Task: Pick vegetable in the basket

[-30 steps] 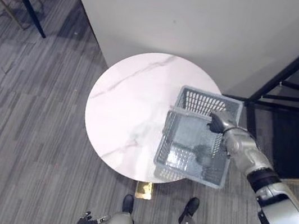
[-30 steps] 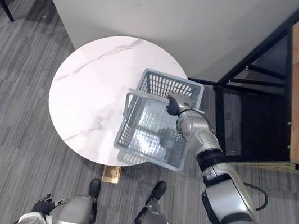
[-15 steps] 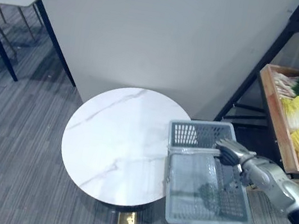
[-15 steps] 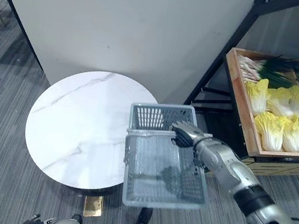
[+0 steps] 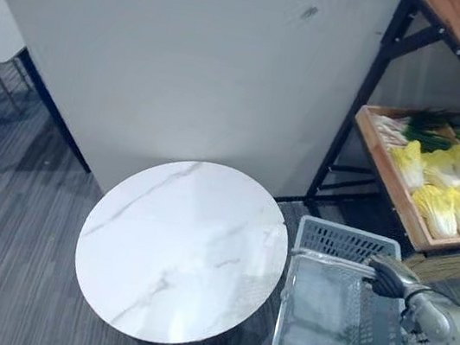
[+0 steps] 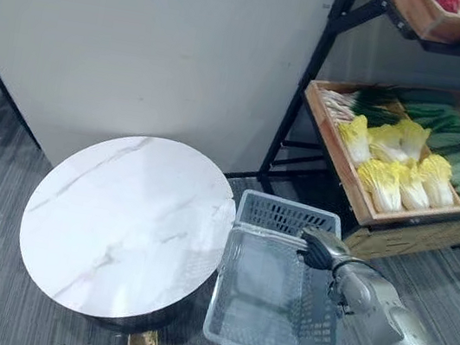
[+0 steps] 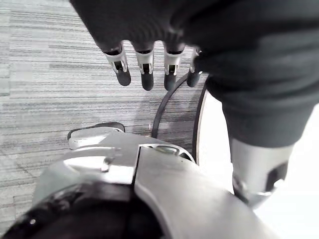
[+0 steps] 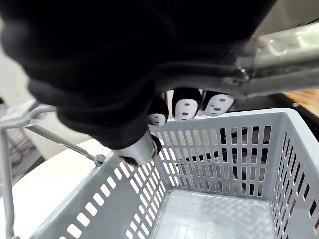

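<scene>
Right hand (image 6: 321, 247), clamped on handle, had swung empty basket (image 6: 286, 216) off desk (image 6: 118, 216), toward cabbages (image 6: 391, 176). Picking looked next. Left hand (image 7: 145, 64) hung slack, fingers apart.

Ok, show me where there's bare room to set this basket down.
The round marble table is entirely bare, between the white wall behind it and the grey basket held by the right hand beside it. The basket's inside is bare too. Crowded: the wooden crate on the rack, packed with napa cabbages and greens.
</scene>
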Controlling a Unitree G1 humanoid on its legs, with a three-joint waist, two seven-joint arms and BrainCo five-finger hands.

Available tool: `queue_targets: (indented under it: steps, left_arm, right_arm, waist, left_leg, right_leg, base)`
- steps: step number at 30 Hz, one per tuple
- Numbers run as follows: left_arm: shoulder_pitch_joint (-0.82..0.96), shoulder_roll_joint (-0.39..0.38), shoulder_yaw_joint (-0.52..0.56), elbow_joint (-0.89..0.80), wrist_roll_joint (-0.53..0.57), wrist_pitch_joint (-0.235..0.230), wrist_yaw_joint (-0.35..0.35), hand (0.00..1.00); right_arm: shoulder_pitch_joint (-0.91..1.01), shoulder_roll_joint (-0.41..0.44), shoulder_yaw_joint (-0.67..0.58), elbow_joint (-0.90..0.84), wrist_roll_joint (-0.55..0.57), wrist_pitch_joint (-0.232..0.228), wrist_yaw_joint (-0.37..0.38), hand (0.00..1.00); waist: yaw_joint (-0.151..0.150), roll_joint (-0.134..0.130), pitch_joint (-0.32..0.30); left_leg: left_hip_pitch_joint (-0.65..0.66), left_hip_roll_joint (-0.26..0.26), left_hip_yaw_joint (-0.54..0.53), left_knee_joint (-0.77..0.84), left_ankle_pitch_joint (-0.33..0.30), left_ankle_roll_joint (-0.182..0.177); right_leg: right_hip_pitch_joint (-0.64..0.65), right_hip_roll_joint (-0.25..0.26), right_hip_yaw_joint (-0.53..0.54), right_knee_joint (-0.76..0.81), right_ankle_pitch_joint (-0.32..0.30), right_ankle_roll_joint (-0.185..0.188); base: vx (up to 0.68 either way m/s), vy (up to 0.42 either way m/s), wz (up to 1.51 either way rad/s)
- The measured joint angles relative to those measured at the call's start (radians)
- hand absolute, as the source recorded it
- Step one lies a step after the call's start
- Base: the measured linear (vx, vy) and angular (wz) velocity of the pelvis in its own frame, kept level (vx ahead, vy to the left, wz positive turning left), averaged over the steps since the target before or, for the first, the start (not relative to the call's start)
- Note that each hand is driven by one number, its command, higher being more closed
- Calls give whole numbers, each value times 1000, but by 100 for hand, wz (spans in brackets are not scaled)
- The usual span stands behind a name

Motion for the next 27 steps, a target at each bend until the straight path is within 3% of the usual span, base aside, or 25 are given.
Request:
queue_targets:
  steps: [1, 2, 3, 4, 5, 6, 7, 8, 9, 10, 11, 12, 14, 15, 17, 19, 23, 24, 25, 26, 27]
  left_arm:
    - [-2, 5, -4, -1, 0, 0, 4, 0]
    - [-2, 6, -7, -1, 0, 0, 5, 0]
    - [-13, 5, -16, 4, 3, -1, 8, 0]
    - [-19, -5, -10, 28, 5, -6, 7, 0]
    - [-24, -5, -13, 33, 9, -7, 9, 0]
    - [-29, -5, -18, 35, 11, -7, 10, 0]
    - [-33, 11, -19, 24, 13, -4, 9, 0]
    - [-42, 14, -20, 21, 18, 0, 7, 0]
    - [-35, 11, -16, 28, 40, 2, 2, 0]
    - [-34, 6, -15, 37, 44, 1, -2, 0]
    - [-36, -8, -25, 40, 46, 1, -2, 0]
    - [-46, -8, -52, 42, 45, 2, -4, 0]
    - [-51, -2, -58, 46, 45, 1, -4, 0]
    - [-56, 4, -59, 43, 42, 2, -3, 0]
    - [-73, -5, -53, 48, 41, 3, -2, 0]
    - [-75, -16, -45, 48, 40, 1, -2, 0]
    - [-80, -15, -32, 47, 40, 2, -2, 0]
    - [-78, -15, -23, 47, 40, 1, -1, 0]
    - [-78, -15, -13, 46, 39, 0, 1, 0]
    - [-77, -16, -12, 47, 38, -1, 4, 0]
    - [-75, -21, -12, 45, 36, -7, 11, 0]
  right_arm:
    - [17, 14, -16, -11, -5, 10, -19, 100]
    - [22, 16, -16, -13, -5, 12, -22, 100]
    - [34, 35, -16, -26, -14, 20, -24, 100]
    - [26, 60, -12, -40, -24, 28, -25, 100]
    - [26, 63, -9, -43, -25, 29, -26, 100]
    - [20, 65, -6, -33, -26, 30, -25, 100]
    - [-7, 69, -5, -15, -32, 31, -25, 100]
    - [-19, 75, -3, -1, -44, 32, -25, 100]
    - [-55, 90, 2, 12, -54, 40, -25, 100]
    - [-65, 104, 1, 13, -56, 43, -25, 100]
    - [-64, 99, 1, 13, -57, 41, -27, 100]
    - [-65, 101, 0, 27, -57, 42, -27, 100]
    - [-64, 118, 0, 40, -57, 48, -27, 100]
    - [-64, 131, -4, 40, -57, 50, -31, 100]
    - [-28, 137, -27, 40, -56, 54, -37, 100]
    - [24, 143, -34, 36, -55, 60, -37, 100]
    - [107, 156, -59, 8, -52, 61, -36, 100]
    - [113, 156, -59, -7, -51, 60, -37, 100]
    - [110, 155, -60, -9, -51, 58, -40, 100]
    - [106, 155, -61, -6, -51, 59, -43, 100]
    - [101, 156, -60, -3, -51, 59, -49, 100]
  waist:
    - [-4, -8, 3]
    - [-7, -9, 2]
    - [-10, 0, 1]
    - [2, 35, 13]
    - [-5, 36, 20]
    - [1, 27, 25]
    - [6, 4, 33]
    - [3, -11, 40]
    - [17, 6, 36]
    - [38, 23, 37]
    - [15, 36, 38]
    - [2, 39, 42]
    - [5, 23, 31]
    - [4, 16, 28]
    - [-2, 49, 28]
    - [-1, 67, 17]
    - [-26, 70, 17]
    - [-25, 71, 18]
    - [-20, 56, 28]
    - [-18, 57, 28]
    - [-14, 59, 29]
  left_leg:
    - [-16, -5, 37, 21, -14, 14]
    - [-21, -6, 48, 28, -17, 18]
    - [-37, 3, 115, 26, -9, 53]
    - [-36, 40, 198, 4, 13, 72]
    - [-32, 43, 223, -15, 32, 69]
    - [-2, 36, 285, -44, 59, 63]
    - [4, 29, 355, -2, 47, 70]
    - [2, 27, 370, 16, 31, 84]
    - [15, 36, 397, -44, 29, 94]
    - [45, 54, 470, -74, 46, 90]
    - [65, 62, 531, -106, 74, 84]
    - [87, 65, 562, -128, 91, 75]
    - [95, 69, 628, -136, 108, 58]
    - [94, 77, 668, -132, 120, 46]
    - [93, 107, 686, -136, 157, 20]
    - [95, 136, 687, -133, 185, 20]
    - [86, 246, 673, 52, 202, 21]
    - [74, 288, 625, 160, 223, 46]
    - [23, 295, 488, 252, 209, 45]
    - [-2, 273, 401, 275, 184, 31]
    - [-49, 207, 238, 285, 146, 17]
  right_leg:
    - [-30, -1, 54, -13, 35, 28]
    - [-36, 0, 62, -23, 54, 30]
    - [-58, 30, 93, -134, 232, 31]
    - [-79, 51, 6, -96, 203, -99]
    - [-97, 41, -88, 18, 88, -175]
    - [-110, -7, -265, 210, -87, -228]
    - [-112, -49, -405, 284, -135, -233]
    - [-109, -32, -439, 257, -121, -254]
    - [-74, 62, -388, 85, -30, -228]
    - [-56, 72, -394, 65, -45, -248]
    - [-49, 24, -464, 256, -190, -303]
    - [-10, -19, -490, 336, -258, -215]
    - [59, -56, -498, 257, -292, -130]
    - [78, -40, -497, 165, -296, -91]
    - [100, 37, -473, 58, -242, -109]
    - [124, 92, -457, -22, -208, -128]
    - [166, 152, -420, -81, -200, -141]
    - [187, 161, -384, -101, -194, -152]
    - [203, 158, -334, -116, -189, -160]
    - [203, 151, -311, -116, -188, -161]
    - [201, 141, -262, -119, -185, -164]
  base:
    - [-212, 177, -66]
    - [-262, 179, -110]
    - [-269, 161, -142]
    - [-183, 99, -155]
    - [-132, 116, -152]
    - [-122, 100, -151]
    - [-184, 117, -160]
    - [-269, 41, -186]
    - [-258, -5, -170]
    - [-237, -27, -191]
    - [-118, -41, -142]
    - [-76, -41, -115]
    - [-69, -160, -117]
    - [-53, -229, -108]
    - [-3, -224, -67]
    - [2, -224, -47]
    - [-24, -96, -34]
    - [-6, -73, -85]
    - [-3, -60, -90]
    - [-9, -25, -104]
    - [-4, 14, -122]
